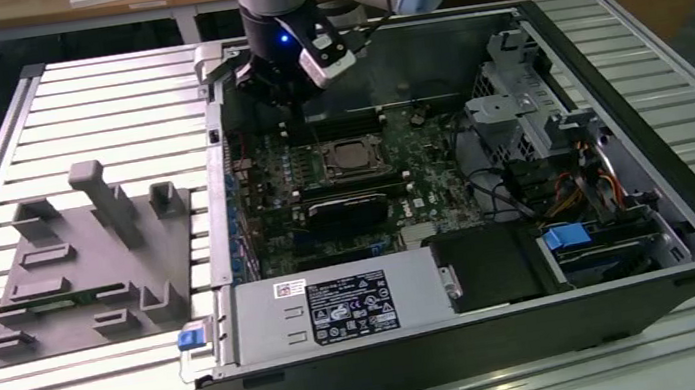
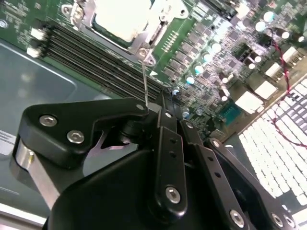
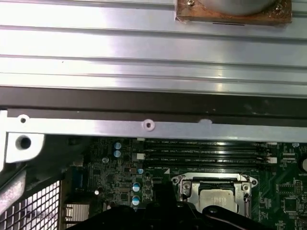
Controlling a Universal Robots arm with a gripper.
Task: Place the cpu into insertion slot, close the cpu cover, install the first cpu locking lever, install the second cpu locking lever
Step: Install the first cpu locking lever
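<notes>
Exterior view: one black open computer case (image 1: 476, 351) lies on a slatted metal table (image 1: 104, 86), with one grey moulded fixture (image 1: 87, 260) on the table at the exterior view's left of it. The single black gripper (image 1: 296, 111) reaches down inside the case, just above the green motherboard (image 1: 432, 169). Near it, the cpu (image 1: 346, 161), a small square chip with a dull silver-grey top, sits in its socket.

Second wrist view: the gripper's fingers are drawn together, their tips meeting with no gap. One thin silver wire lever (image 2: 144, 79) runs from the socket corner to those tips; whether it is pinched I cannot tell. The cpu's pale top lies flat, framed by the cpu cover (image 2: 156, 21), one thin silvery plate lying over its edges.

First wrist view: the cpu is seated under the cover, beside four long black memory slots (image 3: 206, 153).
</notes>
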